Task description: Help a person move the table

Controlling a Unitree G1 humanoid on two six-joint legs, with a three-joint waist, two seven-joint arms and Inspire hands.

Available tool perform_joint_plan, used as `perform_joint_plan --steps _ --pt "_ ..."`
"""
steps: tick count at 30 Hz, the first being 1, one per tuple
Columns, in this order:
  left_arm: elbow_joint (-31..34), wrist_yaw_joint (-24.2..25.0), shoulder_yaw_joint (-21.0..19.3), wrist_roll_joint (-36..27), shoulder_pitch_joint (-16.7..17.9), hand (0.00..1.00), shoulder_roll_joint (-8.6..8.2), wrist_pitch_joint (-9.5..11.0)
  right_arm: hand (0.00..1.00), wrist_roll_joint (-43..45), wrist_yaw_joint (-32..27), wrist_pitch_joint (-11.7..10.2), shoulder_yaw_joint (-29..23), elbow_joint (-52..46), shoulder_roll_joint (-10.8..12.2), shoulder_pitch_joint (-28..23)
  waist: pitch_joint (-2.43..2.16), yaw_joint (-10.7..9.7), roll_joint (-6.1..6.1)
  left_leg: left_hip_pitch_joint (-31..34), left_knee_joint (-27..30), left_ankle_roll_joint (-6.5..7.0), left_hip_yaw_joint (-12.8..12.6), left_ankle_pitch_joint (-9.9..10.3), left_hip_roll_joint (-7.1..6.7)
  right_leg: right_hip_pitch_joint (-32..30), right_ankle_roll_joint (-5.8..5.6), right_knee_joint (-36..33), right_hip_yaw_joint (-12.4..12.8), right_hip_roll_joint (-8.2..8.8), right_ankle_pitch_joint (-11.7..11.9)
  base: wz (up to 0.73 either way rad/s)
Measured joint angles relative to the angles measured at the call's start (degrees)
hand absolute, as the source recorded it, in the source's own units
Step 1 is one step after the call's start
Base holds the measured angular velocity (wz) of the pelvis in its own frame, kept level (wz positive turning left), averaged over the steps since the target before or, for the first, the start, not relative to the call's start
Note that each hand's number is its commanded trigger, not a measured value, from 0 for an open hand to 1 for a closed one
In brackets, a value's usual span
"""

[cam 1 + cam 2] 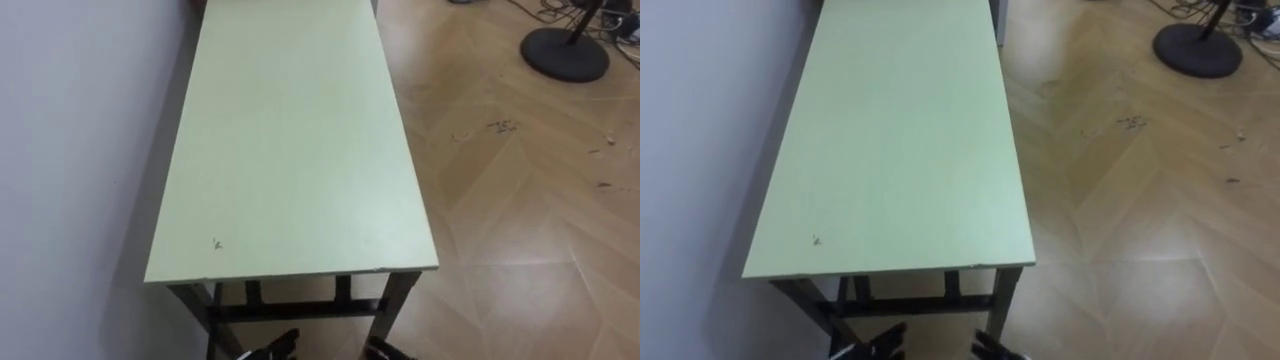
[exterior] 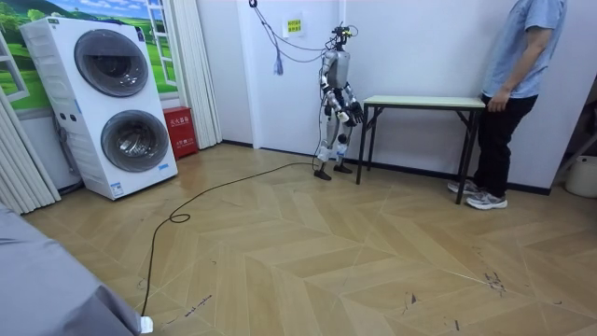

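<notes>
A long table with a pale green top (image 1: 300, 140) and black legs (image 1: 392, 300) stands lengthwise against the white wall on my left. In the room view I stand at the end of the table (image 2: 420, 102) on the room view's left, facing it. A person (image 2: 508, 93) stands at the far end with a hand by the tabletop's edge. My left hand (image 1: 272, 347) and right hand (image 1: 388, 350) show as dark shapes at the bottom, below the near end of the top and apart from it.
The white wall (image 1: 80, 150) runs close along the table's left side. A round black stand base (image 1: 565, 52) and cables lie on the wooden floor at the far right. Stacked washing machines (image 2: 112, 103) and a red box (image 2: 179, 131) stand behind me.
</notes>
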State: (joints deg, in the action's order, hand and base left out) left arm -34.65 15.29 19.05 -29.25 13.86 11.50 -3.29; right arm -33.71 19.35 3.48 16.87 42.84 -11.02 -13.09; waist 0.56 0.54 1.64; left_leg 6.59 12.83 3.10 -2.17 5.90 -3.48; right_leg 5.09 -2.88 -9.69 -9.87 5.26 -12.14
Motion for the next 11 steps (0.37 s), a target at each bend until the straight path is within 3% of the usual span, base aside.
perform_joint_plan --steps 3,7,11 --pt "-8.17 -1.69 -3.19 0.15 -1.84 0.00 -1.89 2.48 0.00 -0.44 -3.10 -0.93 -3.34 5.92 0.13 0.62 -0.42 -0.16 -0.51 -0.76 -0.27 -0.02 0.47 0.00 -0.14 0.82 0.00 0.10 -0.38 0.01 0.00 0.02" --pt "-15.73 -4.94 -7.67 0.15 -2.52 0.00 -3.72 5.78 0.00 -1.93 -7.22 -1.66 -6.94 13.98 0.25 0.31 -0.62 -0.15 -0.41 -1.69 -1.23 -0.24 -0.08 -0.17 0.03 1.12 0.00 0.12 -0.43 -0.03 0.00 -0.06" --pt "-21.83 -8.87 -11.55 3.17 -1.79 0.00 -4.19 5.86 0.00 -1.76 -9.07 -1.72 -9.52 20.79 1.60 0.60 -0.40 -0.12 -0.34 -3.35 -2.16 -0.55 -0.90 -0.16 0.43 1.82 0.01 0.34 -0.42 -0.11 -0.01 -0.14"
